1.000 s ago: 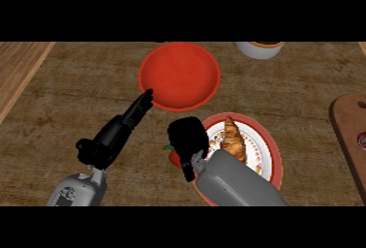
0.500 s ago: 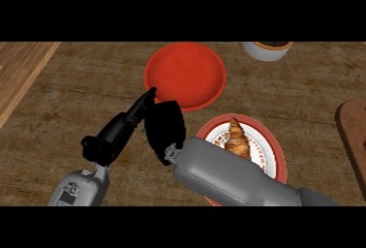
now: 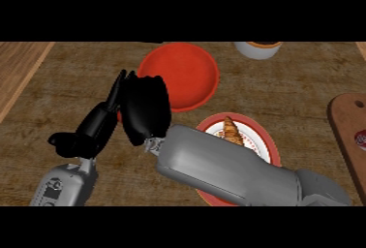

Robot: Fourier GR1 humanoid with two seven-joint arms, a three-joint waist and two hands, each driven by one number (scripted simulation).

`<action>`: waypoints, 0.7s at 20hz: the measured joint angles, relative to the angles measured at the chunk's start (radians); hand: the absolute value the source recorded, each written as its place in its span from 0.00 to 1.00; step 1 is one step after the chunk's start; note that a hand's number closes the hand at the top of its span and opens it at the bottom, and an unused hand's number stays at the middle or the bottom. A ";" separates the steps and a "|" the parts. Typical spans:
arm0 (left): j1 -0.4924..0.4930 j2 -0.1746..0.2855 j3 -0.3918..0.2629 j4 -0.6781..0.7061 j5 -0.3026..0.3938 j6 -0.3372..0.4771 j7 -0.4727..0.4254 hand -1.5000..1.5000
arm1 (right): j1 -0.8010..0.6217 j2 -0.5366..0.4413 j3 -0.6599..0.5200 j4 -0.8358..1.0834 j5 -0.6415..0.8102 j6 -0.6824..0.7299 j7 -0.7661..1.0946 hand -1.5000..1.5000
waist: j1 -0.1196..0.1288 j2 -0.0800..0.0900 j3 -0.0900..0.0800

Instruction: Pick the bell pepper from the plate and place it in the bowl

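The red bowl lies at the back middle of the counter. My right hand hovers just left of its near rim, back of the hand up, fingers curled. Only a red sliver of the bell pepper shows at that hand's left edge; the rest is hidden under it. The red-rimmed white plate sits to the right, half covered by my right forearm, with a croissant on it. My left hand is open beside the right one, fingers straight and pointing away from me.
A white cup stands at the back right. A wooden board runs along the right edge with a red and white item on it. A lighter wooden strip borders the counter at the left.
My right hand has left the plate's left side and moved up and left to the bowl's near rim. The view has shifted a little. The left hand has moved left and a little up.
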 measured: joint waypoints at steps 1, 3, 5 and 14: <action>-0.003 0.001 0.006 0.003 0.001 0.001 -0.001 0.50 | -0.016 0.000 -0.006 0.004 -0.008 -0.023 0.005 1.00 | -0.002 0.001 0.000; 0.005 -0.001 0.009 0.009 -0.002 0.007 0.004 0.50 | -0.039 0.002 -0.018 0.030 -0.025 -0.064 0.002 1.00 | -0.004 0.002 0.000; 0.000 -0.002 0.012 0.022 -0.003 0.009 0.014 0.50 | -0.063 0.003 -0.016 0.070 -0.038 -0.098 0.005 1.00 | -0.008 0.002 -0.001; 0.055 0.000 0.007 0.047 -0.007 -0.007 0.008 0.50 | -0.171 0.003 -0.023 0.362 0.004 -0.196 -0.055 1.00 | -0.025 0.004 -0.001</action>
